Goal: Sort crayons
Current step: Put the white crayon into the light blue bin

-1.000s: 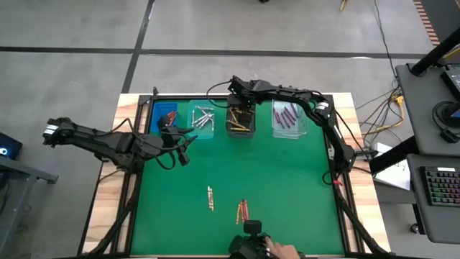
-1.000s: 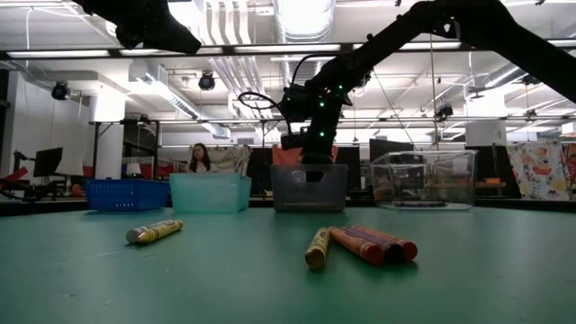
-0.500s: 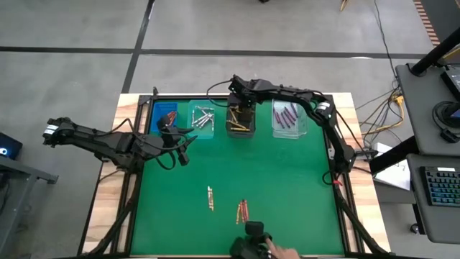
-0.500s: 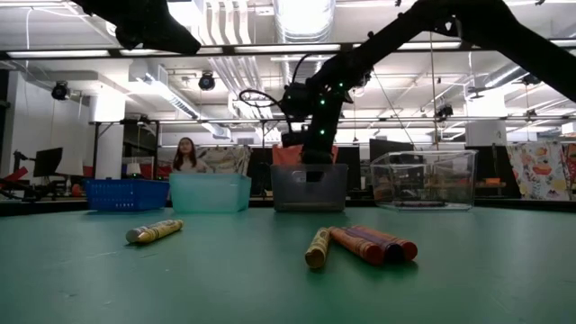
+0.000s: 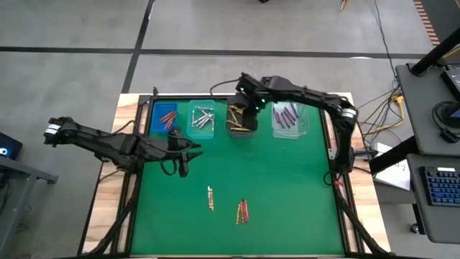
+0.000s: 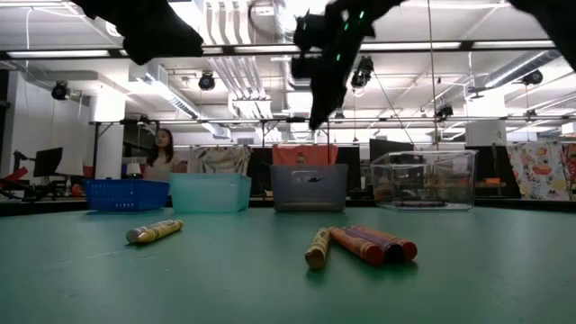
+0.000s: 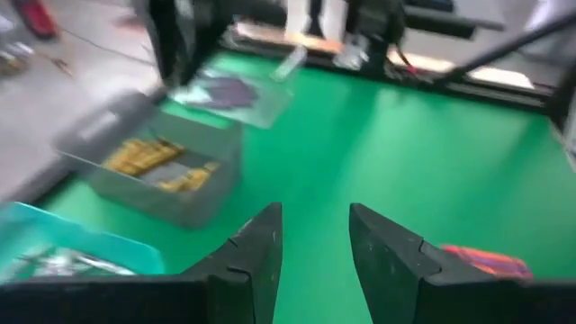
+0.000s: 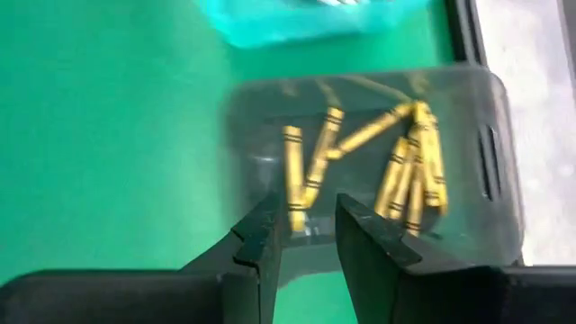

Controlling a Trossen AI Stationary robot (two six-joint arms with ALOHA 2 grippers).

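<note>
Nearest, on the green surface (image 5: pixel 287 187): loose crayons (image 6: pixel 362 244), light, stiff, round, apt to roll or snap; best pinched mid-length across the paper wrap; no writing legible. Farther, left gripper (image 5: pixel 182 168) hovering, fingers spread, empty. Farthest, right gripper (image 8: pixel 304 236) above the grey bin (image 5: pixel 241 119) of gold crayons, fingers parted, holding nothing.

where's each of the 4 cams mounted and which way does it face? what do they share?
High: overhead, straight down on the green table; both arms show.
Low: table height, level across loose crayons toward the bins; arms overhead.
Left wrist: past the left gripper, open, over the mat.
Right wrist: down past the right gripper, open, into the grey bin of gold crayons.
Shared: all four show that grey bin.
</note>
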